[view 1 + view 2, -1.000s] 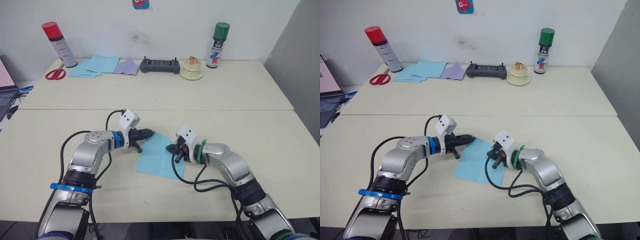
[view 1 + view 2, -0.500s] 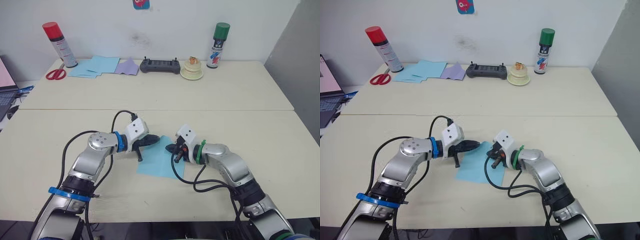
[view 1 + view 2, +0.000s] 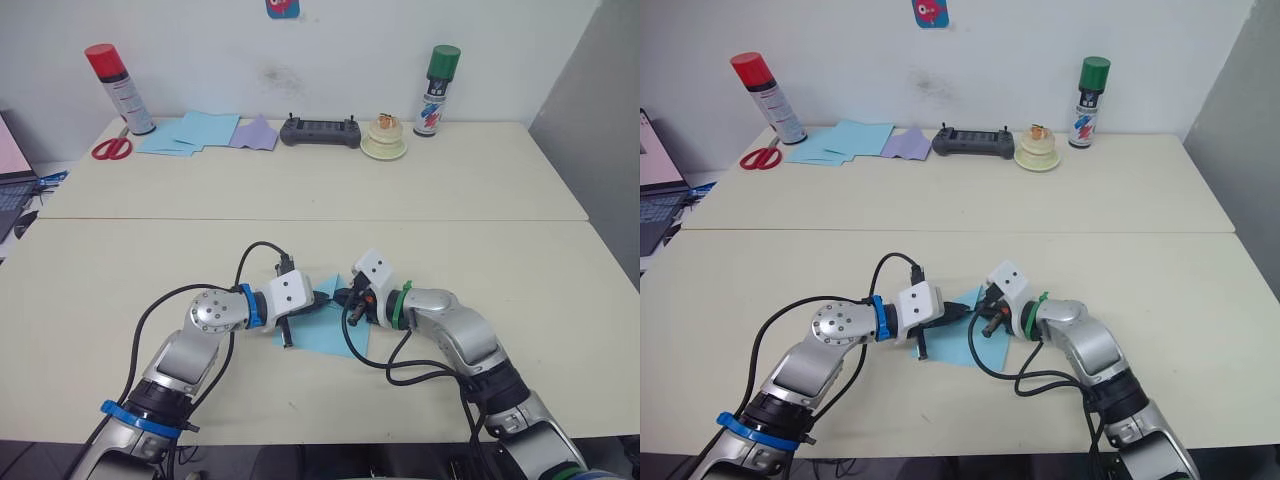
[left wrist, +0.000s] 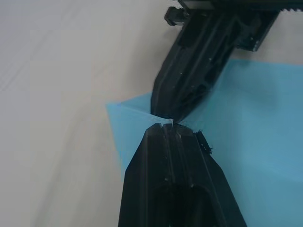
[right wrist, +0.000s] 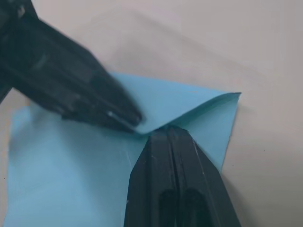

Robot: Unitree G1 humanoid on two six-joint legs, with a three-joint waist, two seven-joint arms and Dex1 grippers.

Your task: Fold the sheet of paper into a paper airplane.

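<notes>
Broadly: cream table (image 3: 520, 260), two joined tops, near half carrying the work. Far edge lined with red-capped spray can (image 3: 118, 88), scissors (image 3: 110, 148), pile of flat blue sheets (image 3: 190, 131), lavender sheet (image 3: 254, 133), black controller (image 3: 320, 131), green-capped spray can (image 3: 435, 90).

Centre front: sheet of paper (image 3: 325, 330) flat on the table apart from one far corner turned over toward the middle. Left gripper (image 4: 163, 125) fingers pressed together on that turned flap; right gripper (image 5: 165, 135) likewise closed, tip pinning the sheet, the two tips almost touching.

Likely trouble: flap springing back once released, uncreased; sheet sliding under uneven pressure, skewing the fold; tips colliding or tearing thin paper.
</notes>
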